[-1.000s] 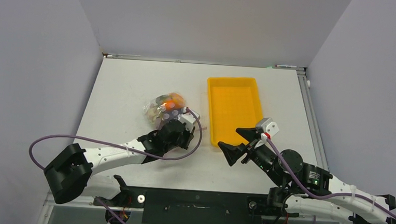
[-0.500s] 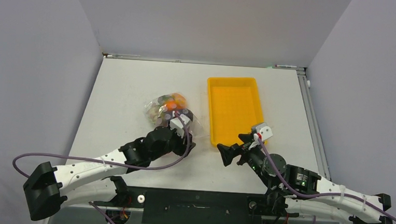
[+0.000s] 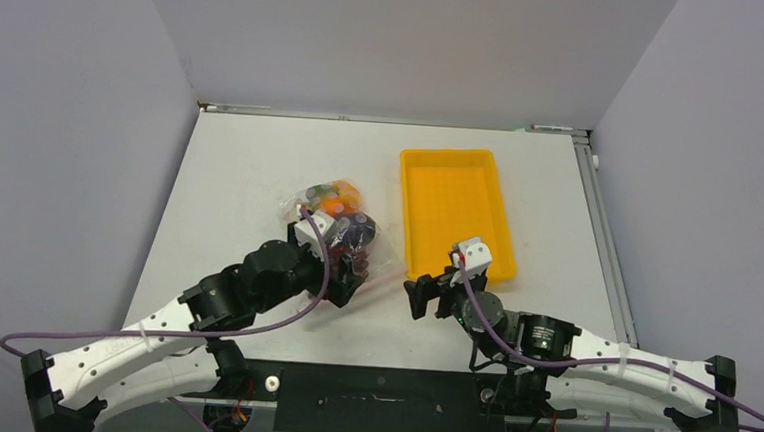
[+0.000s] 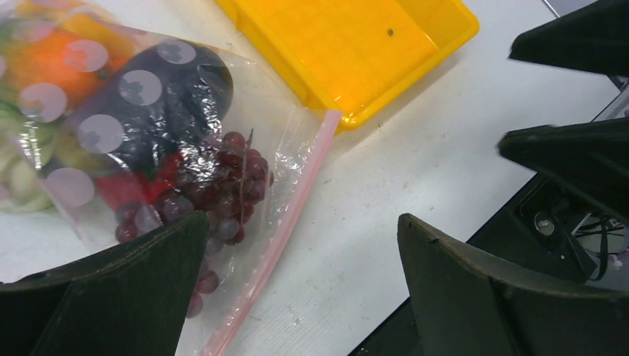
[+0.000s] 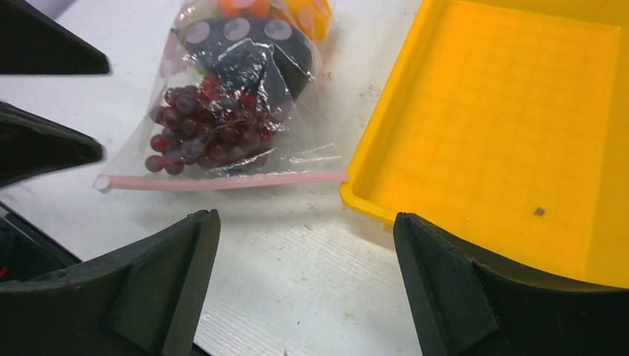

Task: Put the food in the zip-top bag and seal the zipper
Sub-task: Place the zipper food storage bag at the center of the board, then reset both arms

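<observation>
The clear zip-top bag [image 3: 326, 216] lies on the table with the food inside it. A dark red grape bunch [image 4: 222, 178] sits nearest the mouth, with a purple eggplant [image 4: 170, 96] and an orange piece [image 4: 52, 59] behind it. The pink zipper [image 5: 222, 182] runs flat along the bag's near edge and ends next to the tray's corner. My left gripper [image 3: 349, 279] is open above the zipper's near end, and its left finger overlaps the grapes in the left wrist view. My right gripper [image 3: 423, 297] is open and empty over bare table, between the zipper and the tray.
A yellow tray [image 3: 453, 210] stands right of the bag. It holds nothing but a tiny dark speck [image 5: 539, 211], and its near-left corner almost touches the zipper. The black base rail [image 3: 377, 401] runs along the near table edge.
My left gripper has opened, let go of the bag's near edge and drawn back to the near left. The right arm has slid left and nearer. The bag rests on the table.
</observation>
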Tool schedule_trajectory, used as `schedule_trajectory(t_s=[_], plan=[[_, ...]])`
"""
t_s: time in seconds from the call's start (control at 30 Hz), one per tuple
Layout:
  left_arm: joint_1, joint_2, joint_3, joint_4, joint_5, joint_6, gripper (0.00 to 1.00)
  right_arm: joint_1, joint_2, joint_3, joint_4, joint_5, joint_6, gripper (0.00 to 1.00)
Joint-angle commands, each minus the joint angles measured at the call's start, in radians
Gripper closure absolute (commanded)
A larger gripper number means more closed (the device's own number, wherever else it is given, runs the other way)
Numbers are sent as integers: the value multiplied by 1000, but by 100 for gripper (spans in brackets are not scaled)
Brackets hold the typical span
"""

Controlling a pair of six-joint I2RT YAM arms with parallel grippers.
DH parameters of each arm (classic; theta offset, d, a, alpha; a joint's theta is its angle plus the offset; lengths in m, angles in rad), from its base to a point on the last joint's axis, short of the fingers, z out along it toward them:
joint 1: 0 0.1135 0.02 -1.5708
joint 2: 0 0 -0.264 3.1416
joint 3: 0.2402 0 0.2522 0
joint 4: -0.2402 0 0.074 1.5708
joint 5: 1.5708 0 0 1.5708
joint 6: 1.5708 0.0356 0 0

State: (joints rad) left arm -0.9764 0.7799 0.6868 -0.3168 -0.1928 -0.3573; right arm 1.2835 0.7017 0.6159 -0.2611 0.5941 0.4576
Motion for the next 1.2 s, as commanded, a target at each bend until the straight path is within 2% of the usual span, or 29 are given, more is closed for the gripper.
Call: schedule_trajectory(t_s=[0.0,0.2,0.4,0.57,0.77,0.93,1.17], plan=[[-2,-71,107,-117,-72,-6,4,-21,80,23,35,-6,43,10],[-2,-88,200,-216,-78,35,4,-53,190,84,12,-3,49,10],[-1,-87,300,-269,-55,30,4,-85,246,158,-12,-21,-18,10],[-1,-55,368,-314,-102,53,4,-93,292,249,-75,50,-79,10],[36,-9,414,-353,-148,73,4,-202,332,340,-136,-8,-100,10],[155,26,442,-371,-77,49,4,-388,324,357,-137,-167,-94,10],[465,33,395,-322,141,-5,4,-642,293,369,-149,-372,-93,10]])
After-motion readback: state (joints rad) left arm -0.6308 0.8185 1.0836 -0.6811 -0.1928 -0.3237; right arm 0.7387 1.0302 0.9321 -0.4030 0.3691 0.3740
